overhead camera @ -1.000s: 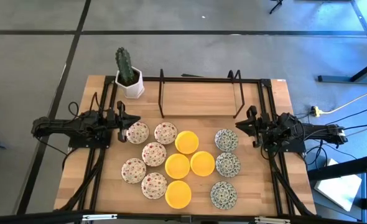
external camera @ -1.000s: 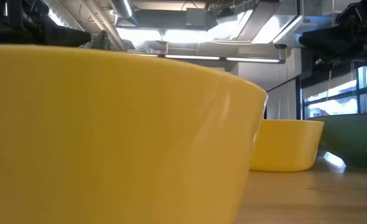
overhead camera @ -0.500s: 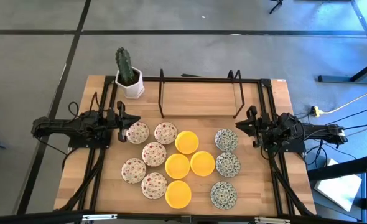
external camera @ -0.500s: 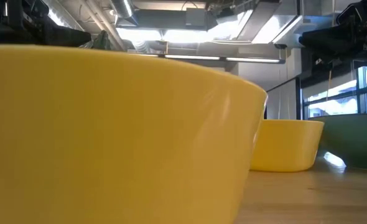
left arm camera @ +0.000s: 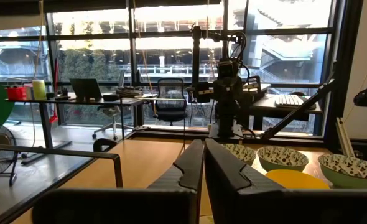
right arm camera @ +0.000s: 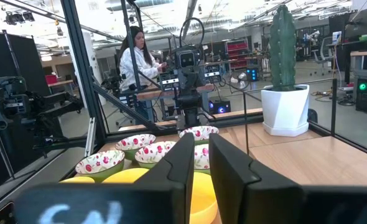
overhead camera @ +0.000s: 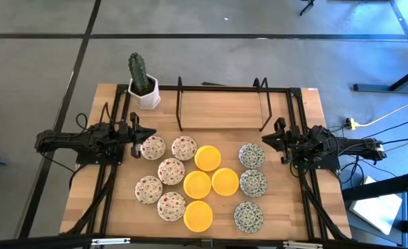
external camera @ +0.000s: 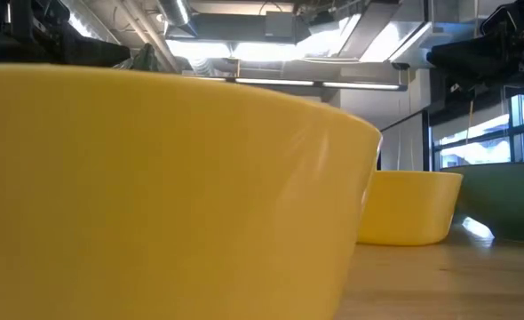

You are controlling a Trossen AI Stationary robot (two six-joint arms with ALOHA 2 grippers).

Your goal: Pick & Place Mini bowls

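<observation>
About a dozen mini bowls sit upright on the wooden table (overhead camera: 294,214) between my two arms. The cream ones with red flowers (overhead camera: 171,171) are on the left. The plain yellow ones (overhead camera: 197,184) are in the middle, and one of them (external camera: 155,196) fills the low view. The white ones with a grey-green pattern (overhead camera: 253,182) are on the right. My left gripper (overhead camera: 137,134) (left arm camera: 204,148) hovers shut at the left edge of the group, pointing level across it. My right gripper (overhead camera: 274,136) (right arm camera: 201,142) hovers at the right edge, facing the other; its fingers stand a narrow gap apart with nothing between them.
A cactus in a white six-sided pot (overhead camera: 144,88) stands at the far left corner. A black wire rack (overhead camera: 221,104) spans the far middle of the table. Black frame rails (overhead camera: 308,200) run along both sides. A person (right arm camera: 139,62) stands in the room beyond the table.
</observation>
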